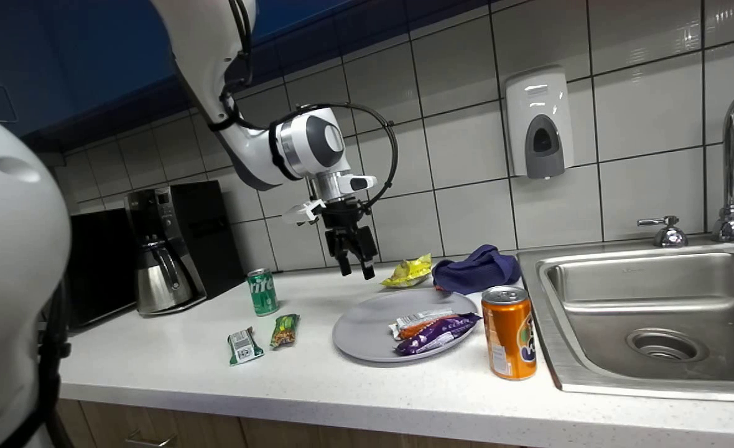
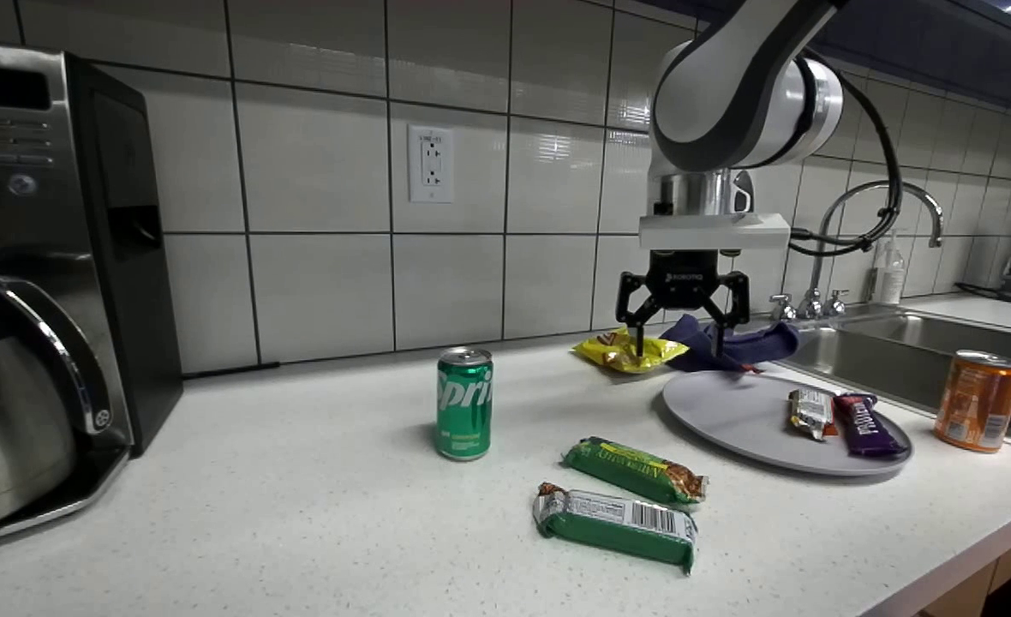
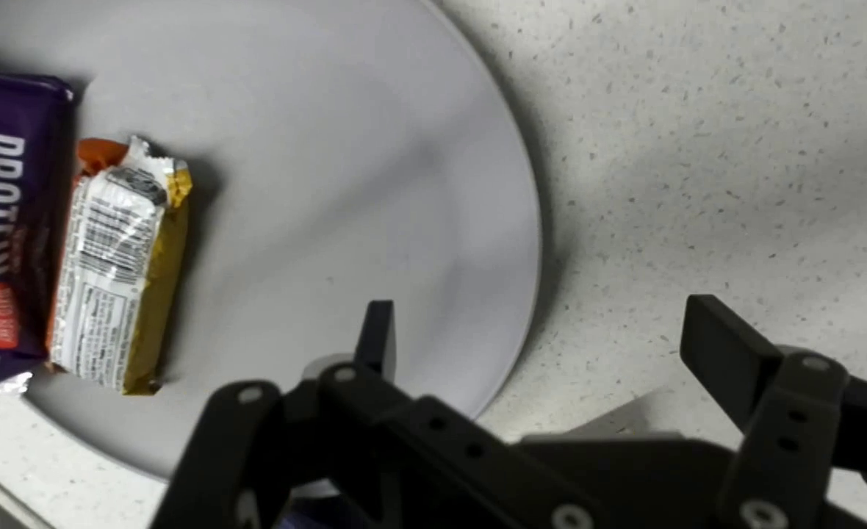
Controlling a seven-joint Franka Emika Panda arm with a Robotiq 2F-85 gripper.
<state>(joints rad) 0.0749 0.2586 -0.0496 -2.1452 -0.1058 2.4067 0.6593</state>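
Note:
My gripper (image 1: 357, 272) is open and empty, pointing down above the counter; it also shows in an exterior view (image 2: 678, 343) and the wrist view (image 3: 540, 316). In the wrist view one finger overlaps the grey plate (image 3: 331, 147) and the other the bare counter. The plate shows in both exterior views (image 1: 367, 330) (image 2: 720, 411). On it lie a purple protein bar (image 3: 7, 103) and a white-and-orange wrapped bar (image 3: 110, 272), side by side. A yellow snack bag (image 2: 617, 351) and a dark blue cloth (image 2: 758, 344) lie behind the plate by the wall.
A green Sprite can (image 2: 464, 407) stands upright near two green wrapped bars (image 2: 634, 470) (image 2: 617, 524). An orange can (image 1: 509, 336) stands between plate and sink (image 1: 597, 358). A coffee maker (image 1: 199, 230) is at the far end. A soap dispenser (image 1: 540, 121) hangs on the wall.

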